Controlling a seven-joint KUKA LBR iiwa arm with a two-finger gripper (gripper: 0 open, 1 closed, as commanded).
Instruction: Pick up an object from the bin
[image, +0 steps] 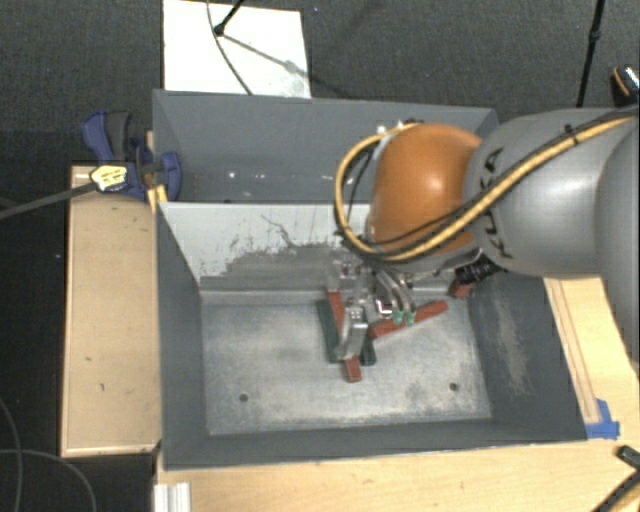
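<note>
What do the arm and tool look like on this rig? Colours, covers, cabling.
The bulky rounded arm has a smooth silver-grey casing. A glossy orange dome cover caps the wrist. Thin yellow-and-black cables run along the grey link and loop round the dome. Under it sits a small silver metal tool with a green bit on one side. Black KUKA lettering on the grey casing.
</note>
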